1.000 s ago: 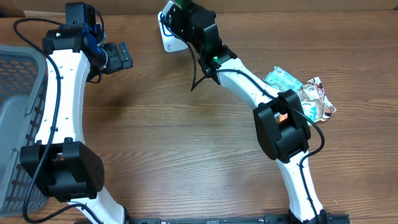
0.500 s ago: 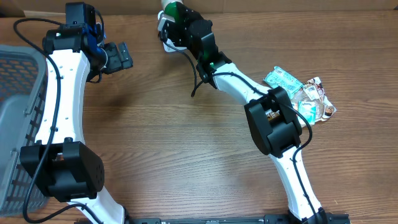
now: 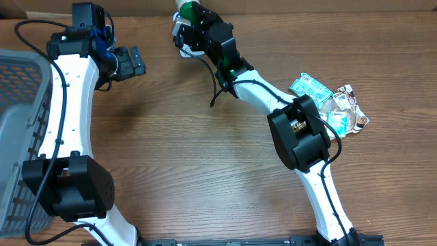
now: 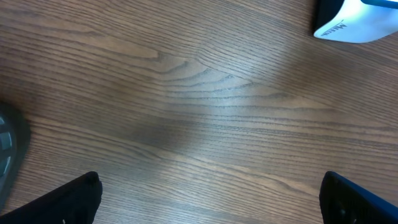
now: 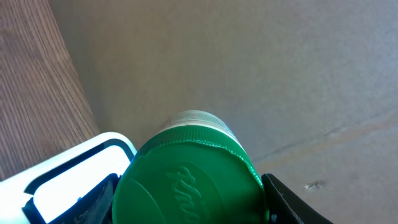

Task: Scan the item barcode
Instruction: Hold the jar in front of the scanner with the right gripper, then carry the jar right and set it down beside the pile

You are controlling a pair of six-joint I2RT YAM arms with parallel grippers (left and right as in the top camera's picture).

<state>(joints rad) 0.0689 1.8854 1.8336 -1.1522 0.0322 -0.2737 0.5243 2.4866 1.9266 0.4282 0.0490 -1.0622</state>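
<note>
The item is a container with a green lid [image 5: 186,180], its white body showing behind the lid. My right gripper [image 5: 196,199] is shut on it, one black finger on each side of the lid. In the overhead view this gripper [image 3: 190,19] holds the green lid [image 3: 189,9] at the table's back edge, over the white barcode scanner [image 3: 178,34], which the arm largely covers. The scanner [image 5: 68,180] lies just in front of the lid. My left gripper [image 3: 130,61] hangs open over bare wood, left of the scanner [image 4: 357,18], with nothing between its fingers [image 4: 81,199].
A grey mesh basket [image 3: 20,137] stands at the table's left edge; its rim [image 4: 6,149] shows in the left wrist view. Several snack packets [image 3: 334,106] lie in a pile at the right. A brown cardboard wall [image 5: 249,74] rises behind the table.
My right gripper carried the green-lidded container down and to the left, covering more of the scanner, then held nearly still. The left arm has not moved.
</note>
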